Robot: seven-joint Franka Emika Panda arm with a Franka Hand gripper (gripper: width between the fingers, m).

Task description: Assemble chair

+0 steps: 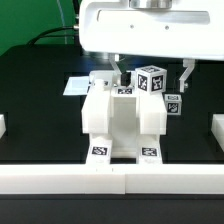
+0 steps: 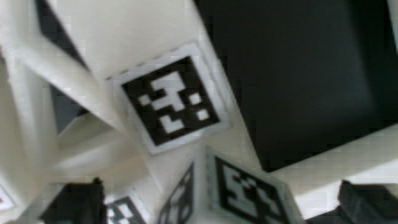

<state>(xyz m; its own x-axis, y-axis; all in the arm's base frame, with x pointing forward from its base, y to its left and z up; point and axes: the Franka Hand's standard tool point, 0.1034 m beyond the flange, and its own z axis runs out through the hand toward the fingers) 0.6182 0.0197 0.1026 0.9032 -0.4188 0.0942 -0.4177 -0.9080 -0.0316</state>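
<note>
The white chair is seen standing on the black worktop, just behind the white rail at the front. The gripper is held right above the chair, its fingers spread apart, with nothing gripped between them.

In the exterior view the robot gripper is cut off by the picture's edge at twelve o'clock, and its body hides the bench behind it. In the wrist view the chair is blurred and cropped on every side, its tags at six o'clock only partly visible.
</note>
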